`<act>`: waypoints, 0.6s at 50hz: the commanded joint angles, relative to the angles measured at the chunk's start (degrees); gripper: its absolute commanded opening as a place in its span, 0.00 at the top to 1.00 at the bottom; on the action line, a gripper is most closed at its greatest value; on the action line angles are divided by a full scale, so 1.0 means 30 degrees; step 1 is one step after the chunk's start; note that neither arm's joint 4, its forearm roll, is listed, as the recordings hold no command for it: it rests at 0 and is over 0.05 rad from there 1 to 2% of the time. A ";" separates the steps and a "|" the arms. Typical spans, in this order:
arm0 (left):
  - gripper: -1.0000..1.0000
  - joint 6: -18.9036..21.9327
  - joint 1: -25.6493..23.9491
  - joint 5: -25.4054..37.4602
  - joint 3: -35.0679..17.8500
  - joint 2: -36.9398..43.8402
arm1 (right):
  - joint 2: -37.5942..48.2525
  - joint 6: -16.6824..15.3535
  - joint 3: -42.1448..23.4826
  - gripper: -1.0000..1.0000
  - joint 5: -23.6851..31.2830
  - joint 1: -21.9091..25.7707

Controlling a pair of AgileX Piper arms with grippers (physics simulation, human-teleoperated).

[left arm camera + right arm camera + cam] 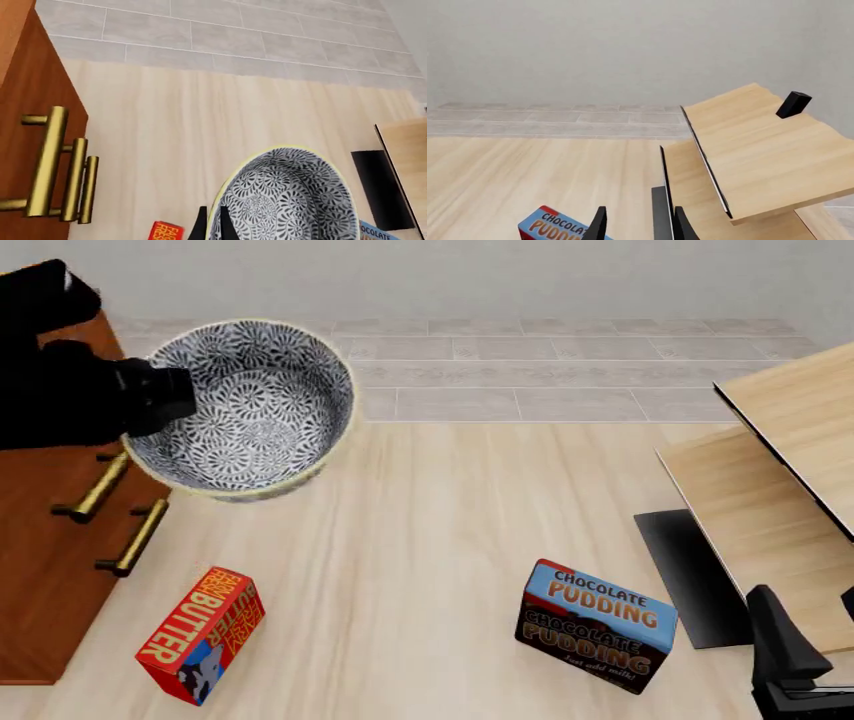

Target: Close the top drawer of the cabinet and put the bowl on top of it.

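Observation:
The grey-and-white patterned bowl [254,405] hangs in the air beside the cabinet's [40,560] upper front edge, tilted slightly. My left gripper [167,400] is shut on its rim at the cabinet side. In the left wrist view the bowl [287,200] fills the space past the fingertips [200,227]. Three brass handles line up on the cabinet front; the nearest and largest belongs to the top drawer [47,160], whose front looks flush with the others. My right gripper [787,660] sits low at the near right, open and holding nothing.
A red butter box [200,635] lies near the cabinet's foot. A chocolate pudding box [597,638] stands at centre right. Pale light-wood furniture [787,490] with a dark panel occupies the right side, close to the right gripper.

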 commanded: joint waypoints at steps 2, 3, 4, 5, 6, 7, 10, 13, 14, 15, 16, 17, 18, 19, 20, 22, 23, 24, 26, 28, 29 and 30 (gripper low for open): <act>1.00 -0.1236 0.2235 0.2646 -0.2643 -0.0297 | 0.0004 -0.0018 -0.0021 0.00 0.0009 0.0045; 1.00 -0.1236 0.2235 0.2649 -0.2648 -0.0295 | 0.0004 -0.0018 -0.0021 0.00 0.0009 0.0045; 1.00 -0.1541 0.2522 0.2946 -0.2764 -0.0117 | 0.0005 -0.0005 -0.0036 0.00 0.0016 0.0041; 1.00 -0.1454 0.2643 0.3043 -0.2988 -0.0088 | 0.0003 0.0007 -0.0023 0.00 0.0001 0.0035; 1.00 -0.1384 0.2946 0.3219 -0.3171 -0.0036 | 0.0002 0.0017 -0.0021 0.00 -0.0001 0.0026; 1.00 -0.1599 0.3312 0.3477 -0.3314 0.0100 | 0.0001 0.0030 -0.0019 0.00 -0.0011 0.0014; 1.00 -0.1681 0.3978 0.3944 -0.3932 0.0320 | -0.0003 0.0045 0.0022 0.00 -0.0060 0.0004; 1.00 -0.1968 0.4450 0.4397 -0.4455 0.0440 | 0.0000 0.0069 -0.0008 0.00 -0.0047 -0.0017; 1.00 -0.2006 0.5155 0.4919 -0.5161 0.0560 | -0.0001 0.0071 0.0006 0.00 -0.0065 -0.0016; 1.00 -0.2006 0.5155 0.4930 -0.5177 0.0566 | -0.0001 0.0071 0.0006 0.00 -0.0065 -0.0016; 1.00 -0.1826 0.5852 0.5142 -0.5530 0.0598 | 0.0000 0.0076 -0.0004 0.00 -0.0056 -0.0016; 1.00 -0.1685 0.6533 0.5414 -0.5937 0.0716 | -0.0001 0.0074 0.0002 0.00 -0.0061 -0.0011; 1.00 -0.1805 0.7149 0.5759 -0.6389 0.0890 | 0.0004 0.0075 -0.0007 0.00 -0.0058 -0.0007; 1.00 -0.1591 0.7469 0.5997 -0.6890 0.1059 | 0.0005 0.0080 -0.0003 0.00 -0.0065 -0.0006; 1.00 -0.1729 0.7596 0.6177 -0.7196 0.1171 | 0.0005 0.0084 0.0003 0.00 -0.0073 -0.0013; 1.00 -0.2260 0.7756 0.6589 -0.7743 0.1461 | 0.0013 0.0078 -0.0037 0.00 -0.0046 -0.0019; 1.00 -0.2396 0.8250 0.6876 -0.8135 0.1680 | 0.0011 0.0069 -0.0026 0.00 -0.0059 -0.0006; 1.00 -0.2698 0.8256 0.6986 -0.8285 0.1775 | 0.0010 0.0064 -0.0010 0.00 -0.0075 0.0001; 1.00 -0.2694 0.8447 0.7115 -0.8533 0.1808 | 0.0010 0.0066 -0.0003 0.00 -0.0082 0.0000; 1.00 -0.2862 0.9051 0.7599 -0.9110 0.1973 | 0.0008 0.0062 -0.0006 0.00 -0.0080 0.0006; 1.00 -0.2800 0.9131 0.7881 -0.9576 0.2110 | 0.0010 0.0061 -0.0005 0.00 -0.0078 0.0008; 1.00 -0.2762 0.9645 0.8075 -0.9894 0.2168 | 0.0010 0.0056 -0.0004 0.00 -0.0078 0.0006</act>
